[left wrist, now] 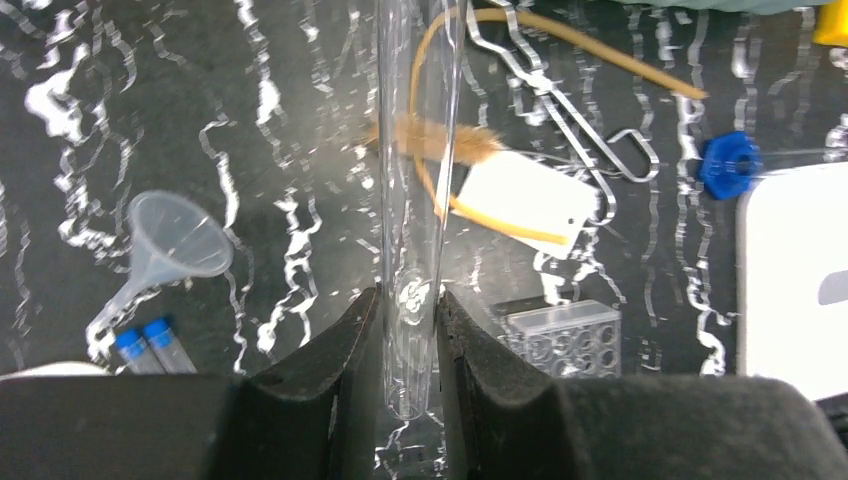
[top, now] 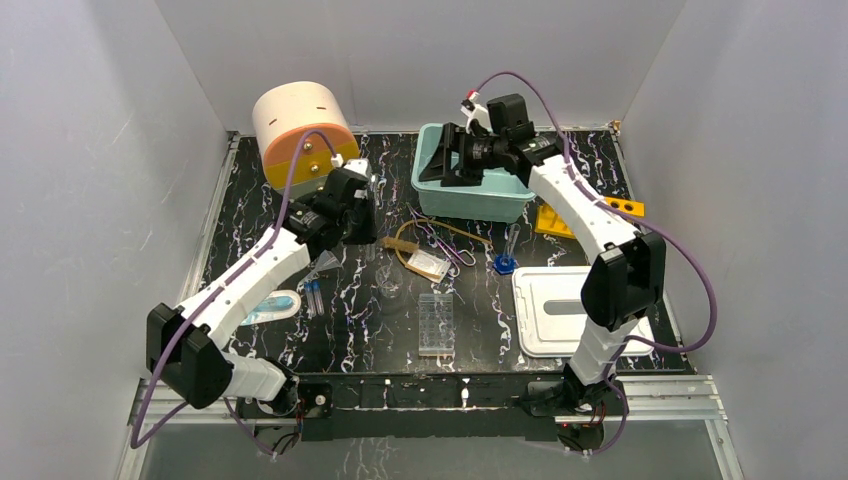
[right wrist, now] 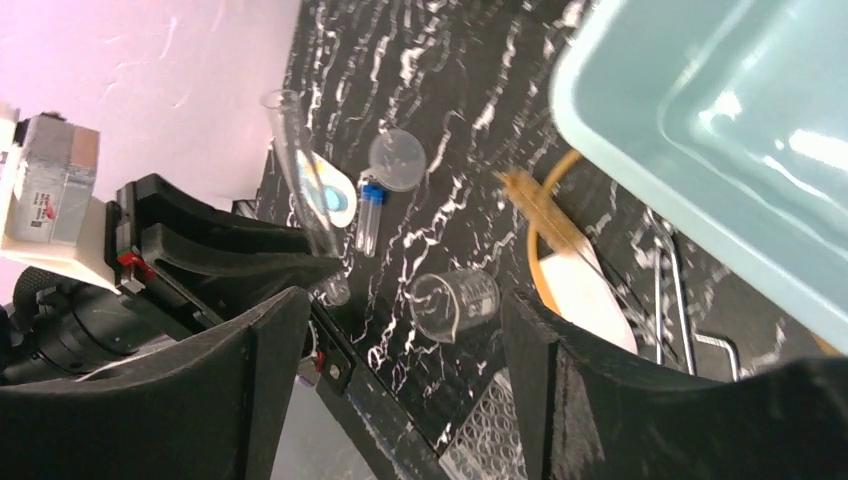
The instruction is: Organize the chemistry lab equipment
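The left gripper (left wrist: 408, 305) is closed to a narrow gap on a clear glass test tube (left wrist: 415, 150), which it holds near the tube's round bottom, lifted above the black marbled table (top: 350, 340). The right gripper (right wrist: 400, 305) has its jaws wide apart and holds nothing; it hangs over the teal plastic bin (right wrist: 640, 170).

I judge the task to be near its beginning. The part of the bin that shows is bare. On the table lie the clear plastic funnel (left wrist: 175, 240), two blue-capped tubes (left wrist: 150, 345), the small glass beaker (right wrist: 455, 303), the metal tongs (left wrist: 560, 110), the white tag with a tan loop (left wrist: 520, 200), the clear well plate (top: 436, 322) and the blue-footed cylinder (top: 505, 262).

Both wrist views show the grip on the test tube; from above, the wrist covers it. Only the right wrist view looks into the bin closely. The top view alone gives the whole layout.
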Robot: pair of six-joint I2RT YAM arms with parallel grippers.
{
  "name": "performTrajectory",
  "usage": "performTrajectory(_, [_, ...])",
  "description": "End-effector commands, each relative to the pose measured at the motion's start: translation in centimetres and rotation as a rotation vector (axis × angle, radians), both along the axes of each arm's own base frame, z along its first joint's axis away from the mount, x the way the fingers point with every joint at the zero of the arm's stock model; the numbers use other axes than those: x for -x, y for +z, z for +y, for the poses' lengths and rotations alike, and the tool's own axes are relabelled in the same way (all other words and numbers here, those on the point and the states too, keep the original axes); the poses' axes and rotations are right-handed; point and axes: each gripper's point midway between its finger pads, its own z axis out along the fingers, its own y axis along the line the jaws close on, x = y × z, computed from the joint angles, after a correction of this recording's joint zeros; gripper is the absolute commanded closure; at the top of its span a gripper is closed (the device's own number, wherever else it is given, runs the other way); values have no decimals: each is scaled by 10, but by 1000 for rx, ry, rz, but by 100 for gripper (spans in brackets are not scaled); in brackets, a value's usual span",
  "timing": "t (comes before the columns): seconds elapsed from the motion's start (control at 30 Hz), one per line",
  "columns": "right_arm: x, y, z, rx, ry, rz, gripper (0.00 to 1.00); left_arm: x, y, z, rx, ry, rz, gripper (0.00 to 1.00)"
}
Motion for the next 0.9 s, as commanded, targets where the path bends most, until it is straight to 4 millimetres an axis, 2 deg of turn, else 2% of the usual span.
performTrajectory(0.0, [-3,43,31,-118,66,-184,19,-7,22,-34,113,-152,-29,86])
performTrajectory(0.13, [-6,40,45,-121,73,-203,18,-7,33,-57,202,-252,-40,86])
performTrajectory(0.23, [-8,33,51,-123,67,-191,19,-6,36,-66,239,-286,-45,86])
performTrajectory(0.53, [-10,-1,63,-100,30,-120,19,-10,31,-74,277,-283,-20,86])
performTrajectory(0.87, [-6,-12,75,-135,56,-35,30,-12,25,-70,262,-273,-10,86])
